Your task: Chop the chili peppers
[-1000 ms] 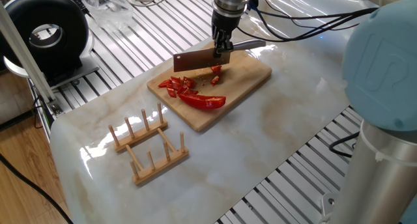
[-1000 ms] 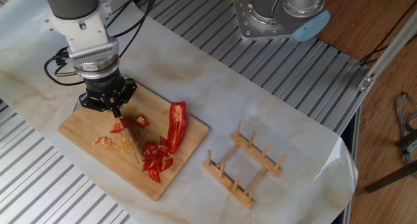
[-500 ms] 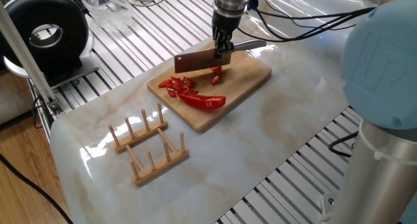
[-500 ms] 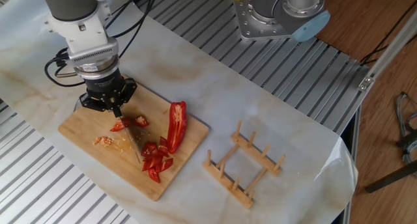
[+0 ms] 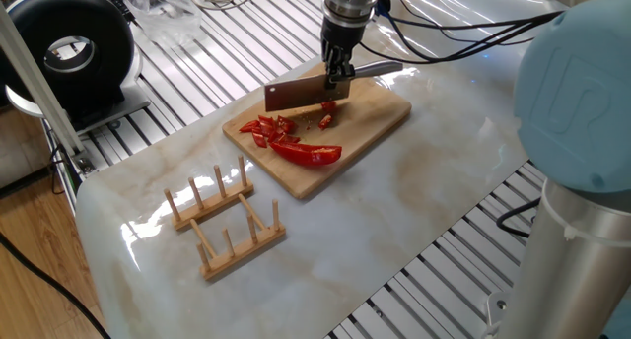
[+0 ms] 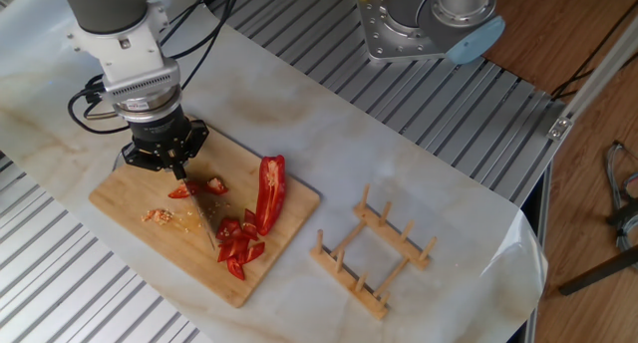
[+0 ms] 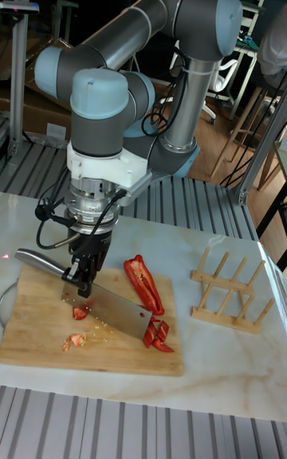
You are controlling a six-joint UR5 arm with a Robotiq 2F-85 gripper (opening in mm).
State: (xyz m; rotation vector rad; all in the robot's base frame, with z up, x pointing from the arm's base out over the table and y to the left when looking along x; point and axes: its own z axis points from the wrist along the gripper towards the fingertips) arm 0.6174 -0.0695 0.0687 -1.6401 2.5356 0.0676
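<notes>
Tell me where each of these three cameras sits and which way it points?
One fixed view: high, past the wooden rack, looking across at the cutting board; the arm's grey base fills the right edge.
The other fixed view: high on the opposite side, looking down; the wrist and end effector show.
Tall fixed view: low, at the table's edge, facing the whole arm.
All three share the cleaver and chili peppers.
</notes>
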